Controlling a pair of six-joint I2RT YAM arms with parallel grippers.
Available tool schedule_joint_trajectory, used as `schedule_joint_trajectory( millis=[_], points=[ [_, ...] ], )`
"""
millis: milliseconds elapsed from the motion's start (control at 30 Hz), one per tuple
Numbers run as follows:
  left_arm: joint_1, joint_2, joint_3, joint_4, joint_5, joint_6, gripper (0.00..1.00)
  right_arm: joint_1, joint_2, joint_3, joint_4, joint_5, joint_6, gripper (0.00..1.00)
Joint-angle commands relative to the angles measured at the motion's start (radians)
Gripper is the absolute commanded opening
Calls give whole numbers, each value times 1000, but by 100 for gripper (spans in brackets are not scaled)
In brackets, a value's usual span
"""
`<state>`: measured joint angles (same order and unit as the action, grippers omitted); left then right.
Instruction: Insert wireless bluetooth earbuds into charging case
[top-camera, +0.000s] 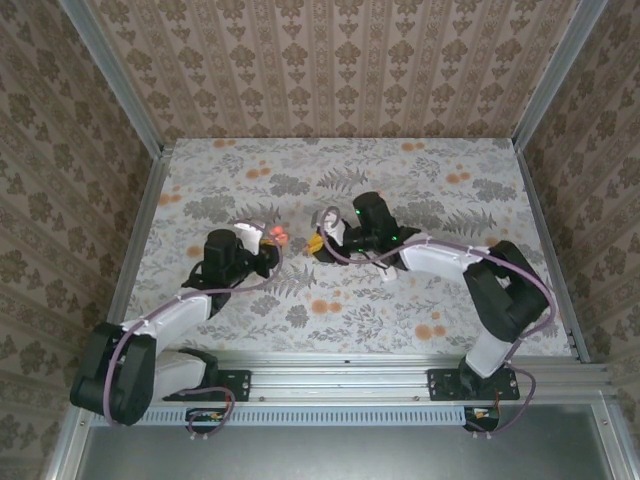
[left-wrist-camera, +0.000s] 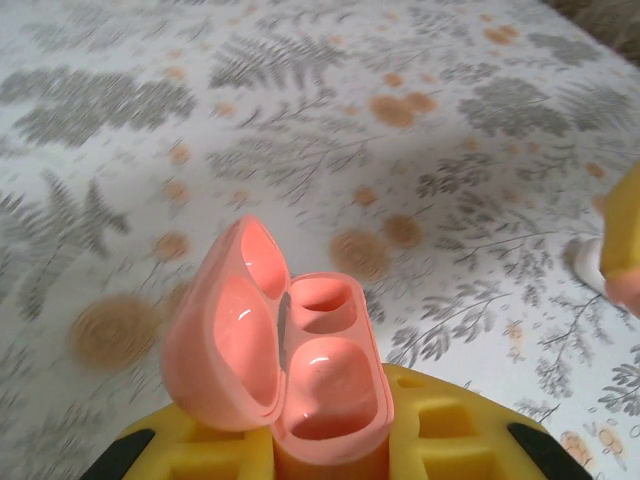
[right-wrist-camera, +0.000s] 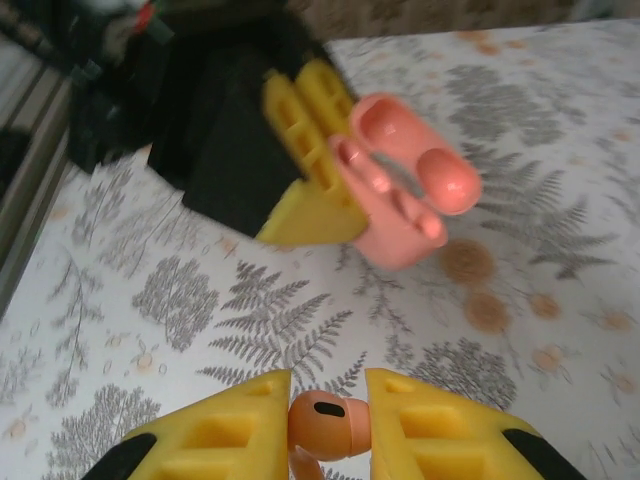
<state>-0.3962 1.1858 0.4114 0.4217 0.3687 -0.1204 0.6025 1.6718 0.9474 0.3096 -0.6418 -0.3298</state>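
Earbud (right-wrist-camera: 325, 425), coral-pink, is pinched between the right fingers (right-wrist-camera: 430, 430) above the tabletop (right-wrist-camera: 200, 300), near the case (left-wrist-camera: 320, 380) but apart from it, not yet in. The left fingers (left-wrist-camera: 440, 430) clamp the case, lid flipped open, and both wells look empty, so all seating is left. Its stem seems to run back along the fingers toward the palm, oval face toward the wrist camera.

The charging case (top-camera: 279, 236) is left of the earbud (right-wrist-camera: 325, 425), apart.
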Motion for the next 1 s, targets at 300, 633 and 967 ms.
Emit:
schedule_joint_trajectory(
  millis=[300, 633, 967],
  points=[
    [-160, 150, 32, 358, 27, 57, 16, -7, -167, -315, 734, 361, 634, 22],
    [-216, 167, 82, 376, 26, 69, 16, 25, -167, -380, 917, 469, 805, 22],
    [-234, 164, 134, 350, 17, 48, 16, 69, -206, -378, 857, 531, 840, 22]
  ],
)
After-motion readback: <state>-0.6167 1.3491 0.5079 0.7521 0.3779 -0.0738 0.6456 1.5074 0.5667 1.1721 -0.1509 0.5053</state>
